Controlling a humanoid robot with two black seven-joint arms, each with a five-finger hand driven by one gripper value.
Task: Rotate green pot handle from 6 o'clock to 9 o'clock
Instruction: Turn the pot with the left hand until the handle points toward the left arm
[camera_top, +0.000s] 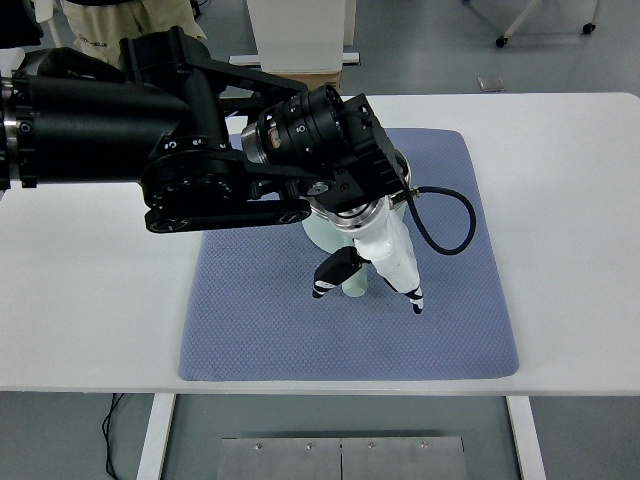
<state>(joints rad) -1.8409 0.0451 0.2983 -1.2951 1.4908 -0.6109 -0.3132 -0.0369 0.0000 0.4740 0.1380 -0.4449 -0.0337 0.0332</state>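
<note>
Now the left hand (365, 275) reaches over the mat (250, 320), fingers open around the handle (355, 283) at 6 o'clock, ready to swing it; the pot (322, 236) sits mostly hidden beneath.

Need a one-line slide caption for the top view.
Left hand reaches down over the green pot's handle on a blue mat, white table.

No text, label, brand or number can be read anywhere in the top view — not on the black left arm (120, 130), the white table (570, 200) or the blue mat (460, 300). Faint dark marks show on a person's light clothing (100, 30) at the top edge — too small to read.
</note>
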